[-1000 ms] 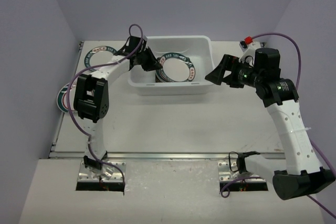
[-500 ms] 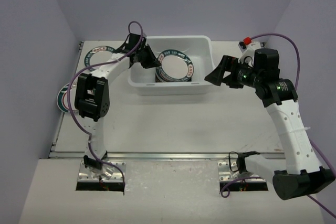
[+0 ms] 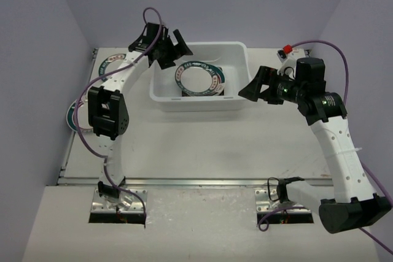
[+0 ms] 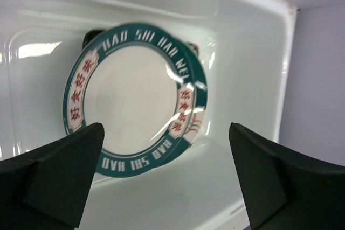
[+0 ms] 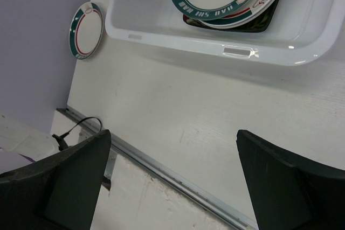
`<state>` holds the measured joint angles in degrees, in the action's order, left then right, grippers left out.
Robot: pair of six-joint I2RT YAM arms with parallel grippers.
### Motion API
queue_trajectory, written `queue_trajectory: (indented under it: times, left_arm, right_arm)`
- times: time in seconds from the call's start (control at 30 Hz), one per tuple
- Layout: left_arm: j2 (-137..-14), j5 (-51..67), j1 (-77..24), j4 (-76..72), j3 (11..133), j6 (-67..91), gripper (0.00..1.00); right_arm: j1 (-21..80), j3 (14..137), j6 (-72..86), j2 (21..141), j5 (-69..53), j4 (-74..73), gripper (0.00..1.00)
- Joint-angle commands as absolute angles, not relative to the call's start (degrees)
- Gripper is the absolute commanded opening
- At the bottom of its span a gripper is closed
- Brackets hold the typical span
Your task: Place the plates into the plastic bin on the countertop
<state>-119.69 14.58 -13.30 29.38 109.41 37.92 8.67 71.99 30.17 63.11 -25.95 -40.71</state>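
Inside the plastic bin (image 3: 233,50) lies a round white plate with a teal rim and red characters (image 3: 199,79), on top of other plates. A black plate's edge (image 5: 259,22) shows under the stack. My left gripper (image 3: 171,49) hangs open and empty over the bin's back left corner, apart from the plate. In the left wrist view the plate (image 4: 135,98) lies beyond the gripper (image 4: 164,149). Two more round plates (image 3: 109,64) (image 3: 72,115) rest on the countertop (image 3: 202,139) at the left. My right gripper (image 3: 250,87) is open and empty just right of the bin.
A metal rail (image 5: 161,171) runs along the countertop's near edge. Purple walls close in on the left, back and right. A small red-topped thing (image 3: 287,49) sits at the back right. The left arm's purple cable (image 3: 150,16) loops above the bin's left end.
My left gripper opened and let go of the round plate, which settled onto the stack in the bin. The gripper then rose and drew back toward the left. The right arm stayed put.
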Motion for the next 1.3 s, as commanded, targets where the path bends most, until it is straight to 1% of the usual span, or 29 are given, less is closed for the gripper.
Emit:
queue_trajectory:
  times: [0.0, 0.07, 0.1, 0.2, 0.27, 0.37, 0.47, 0.57, 0.6, 0.63, 0.67, 0.73, 0.83, 0.93, 1.07, 1.17, 1.27]
  left_arm:
    - [-114.33, 11.18, -12.90, 33.14, 121.57, 34.50, 1.00]
    - [-114.61, 11.25, -12.12, 37.98, 128.30, 32.78, 1.00]
    - [-114.60, 11.26, -11.85, 38.89, 128.67, 32.51, 1.00]
    - [-112.35, 9.16, -10.82, 42.63, 127.10, 31.41, 1.00]
    - [-109.80, 4.72, -10.10, 44.14, 122.36, 30.67, 1.00]
    - [-101.65, -0.29, -7.41, 43.25, 113.99, 30.00, 1.00]
    - [-94.80, -3.67, -1.54, 45.06, 105.91, 33.74, 1.00]
    - [-89.39, -3.63, 9.58, 45.51, 94.17, 38.47, 1.00]
    - [-85.52, -2.00, 14.56, 44.02, 87.56, 41.24, 1.00]
    - [-82.04, -1.36, 17.10, 42.97, 84.41, 43.57, 1.00]
    - [-81.46, -1.12, 19.42, 42.16, 83.27, 44.00, 1.00]
    - [-74.71, -1.84, 25.15, 39.60, 69.51, 49.03, 1.00]
    - [-71.05, -1.85, 31.82, 37.47, 59.08, 51.97, 1.00]
    - [-71.68, -1.04, 34.82, 33.66, 51.85, 51.99, 1.00]
    - [-76.21, -3.20, 36.04, 34.87, 50.88, 51.78, 1.00]
    - [-76.91, -6.20, 36.54, 33.89, 49.52, 52.63, 1.00]
    - [-76.60, -6.24, 36.65, 27.67, 47.72, 52.38, 1.00]
  right_arm:
    - [8.61, 72.86, 30.01, 63.58, -26.84, -38.45, 0.99]
    - [8.61, 72.95, 29.97, 63.81, -26.88, -38.41, 0.99]
    - [8.61, 73.04, 29.97, 63.81, -26.72, -38.41, 0.99]
    - [8.61, 73.64, 29.80, 64.24, -26.89, -38.50, 0.99]
    - [8.61, 74.12, 29.56, 64.41, -26.82, -38.81, 0.99]
    - [8.61, 73.98, 29.27, 64.48, -26.34, -39.02, 0.99]
    - [8.61, 73.83, 29.61, 64.55, -26.63, -38.90, 0.99]
    - [8.61, 73.92, 30.54, 64.88, -26.43, -38.77, 0.99]
    - [8.61, 73.92, 30.79, 64.97, -26.87, -38.38, 0.99]
    - [8.63, 73.92, 30.99, 65.04, -27.59, -38.19, 0.99]
    - [8.70, 73.91, 31.37, 65.07, -27.78, -37.91, 0.99]
    - [8.70, 73.81, 32.39, 65.48, -30.04, -37.15, 0.99]
    - [8.78, 72.49, 34.34, 65.49, -32.62, -35.20, 0.99]
    - [9.04, 70.62, 35.62, 65.35, -35.04, -33.60, 0.99]
    - [9.41, 69.43, 35.77, 64.69, -35.42, -32.96, 0.99]
    - [9.66, 69.51, 35.60, 64.51, -35.85, -32.78, 0.99]
    - [10.33, 69.90, 35.33, 64.62, -36.50, -32.81, 0.99]
